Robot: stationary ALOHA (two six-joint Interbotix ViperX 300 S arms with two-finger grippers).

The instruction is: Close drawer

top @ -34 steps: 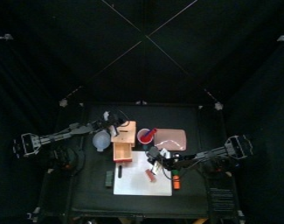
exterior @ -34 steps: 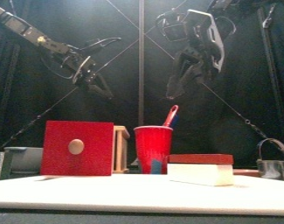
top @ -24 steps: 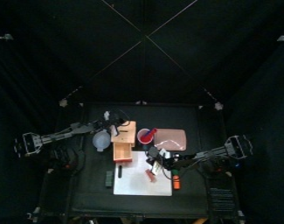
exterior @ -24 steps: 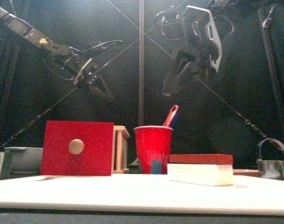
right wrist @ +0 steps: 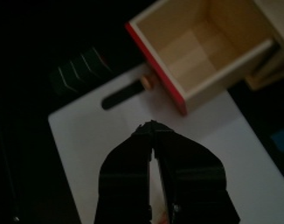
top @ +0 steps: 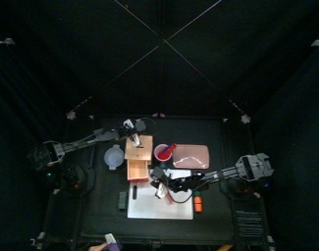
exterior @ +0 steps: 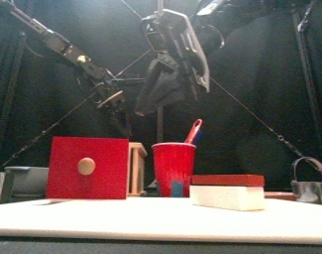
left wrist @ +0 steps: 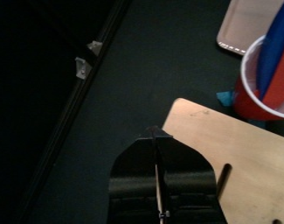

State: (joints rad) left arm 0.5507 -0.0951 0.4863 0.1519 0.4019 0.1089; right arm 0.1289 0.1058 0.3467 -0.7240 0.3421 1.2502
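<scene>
Light-tan wood drawer point(right wrist: 200, 50) w/ red front panel sits pulled out of its box point(top: 134, 160), open top showing an empty inside in the right wrist view; in the front view the red panel w/ a pale round knob point(exterior: 86, 167) faces the camera, left of the red cup point(exterior: 172, 169). Cup holds a red-and-blue stick & stands just beside the box. Right gripper point(right wrist: 152, 131) hangs above the white sheet point(right wrist: 121, 149) near the drawer front, jaws pressed together w/ nothing between them. Left gripper point(left wrist: 159, 133) hovers over the box's wooden top edge, jaws also together, empty. Top view: drawer unit at table's left-middle, pinkish board point(top: 190, 154) to its right, right arm reaching in toward the drawer front. Front view: white-and-red block point(exterior: 228, 190) sits right of the cup, both arms up high behind.
</scene>
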